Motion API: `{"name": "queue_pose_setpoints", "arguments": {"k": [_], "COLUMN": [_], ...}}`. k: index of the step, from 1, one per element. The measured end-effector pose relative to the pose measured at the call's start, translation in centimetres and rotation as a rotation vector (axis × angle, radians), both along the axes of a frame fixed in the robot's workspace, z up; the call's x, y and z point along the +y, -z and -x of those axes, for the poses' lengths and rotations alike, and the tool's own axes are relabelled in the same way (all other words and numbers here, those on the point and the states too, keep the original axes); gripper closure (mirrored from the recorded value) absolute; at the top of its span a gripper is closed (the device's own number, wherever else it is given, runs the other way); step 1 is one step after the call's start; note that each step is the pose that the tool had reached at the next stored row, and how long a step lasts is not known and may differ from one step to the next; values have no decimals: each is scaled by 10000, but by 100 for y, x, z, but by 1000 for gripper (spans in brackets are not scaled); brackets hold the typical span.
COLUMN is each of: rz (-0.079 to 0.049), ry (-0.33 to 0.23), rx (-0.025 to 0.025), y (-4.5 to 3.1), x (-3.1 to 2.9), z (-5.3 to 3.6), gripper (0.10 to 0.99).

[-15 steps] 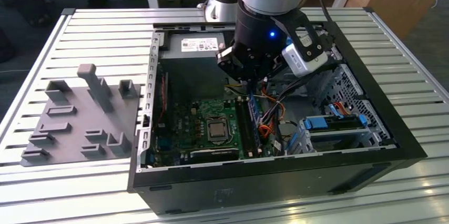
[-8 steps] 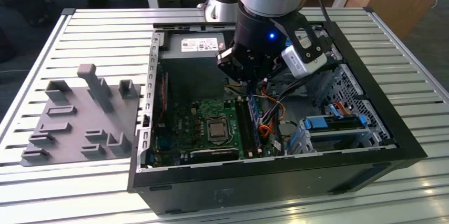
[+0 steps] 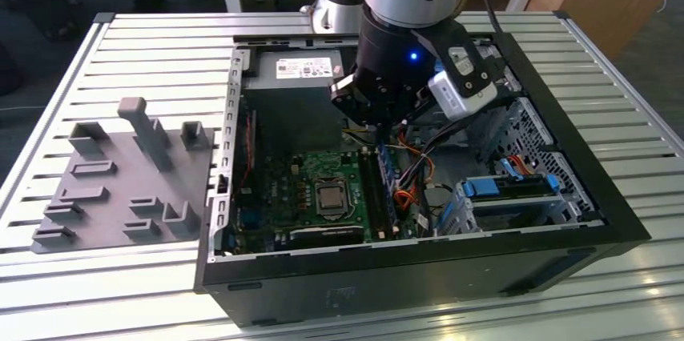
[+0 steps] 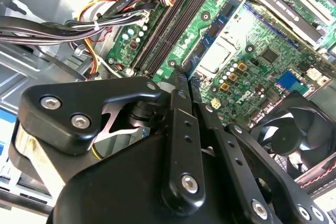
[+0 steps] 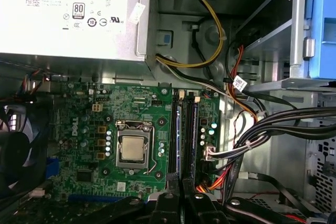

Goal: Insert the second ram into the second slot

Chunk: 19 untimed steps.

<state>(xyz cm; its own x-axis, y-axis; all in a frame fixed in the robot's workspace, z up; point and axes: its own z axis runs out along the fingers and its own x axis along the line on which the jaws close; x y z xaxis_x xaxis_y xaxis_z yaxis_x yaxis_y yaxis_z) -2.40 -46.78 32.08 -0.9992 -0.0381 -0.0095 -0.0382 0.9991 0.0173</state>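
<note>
Arm: gripper [image 3: 374,129] hangs inside the open computer case [image 3: 428,281], over the motherboard's [image 5: 84,124] cable-side edge.
Hand state: fingers [image 4: 177,129] closed on the end of the thin blue stick.
Fingertips: at the near end of the blue stick in both wrist views; they grip it.
Task item: the second ram [image 4: 210,32], thin and blue, is held on edge above the row of memory slots beside the processor socket [image 5: 131,148].
Seating: appears lined up with its slot, though not yet in it.
Neighbours: cable bundle [image 5: 273,129] just beside the slot row, and the fan [image 4: 294,135] at the board's opposite edge.
Handling note, as a judgement: push straight down along the stick's top edge without twisting, keep it square to the slot, and load both ends evenly so the latches close.
Hazard, as a judgement: a tilted push could bind the stick or snag the wires.
</note>
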Motion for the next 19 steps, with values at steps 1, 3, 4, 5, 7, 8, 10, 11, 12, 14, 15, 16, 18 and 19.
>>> {"name": "queue_pose_setpoints", "arguments": {"k": [1,3,4,5,7,8,10,11,12,14,15,16,18,19], "rz": [1,1,1,1,1,1,0,0,0,0,1,1,1,0], "ry": [0,0,0,0,0,0,0,0,1,1,1,1,1,1], "rx": [0,0,0,0,0,0,0,0,0,0,0,0,0,0], "y": [2,7,9,11,16,18,23,26,28,32,34,36,40,42], "x": [0,0,0,0,0,0,0,0,0,0,0,0,0,0], "z": [0,0,0,0,0,0,0,0,0,0,0,0,0,0], "gripper": [949,949,949,949,949,949,949,949,949,949,949,949,949,949]}}
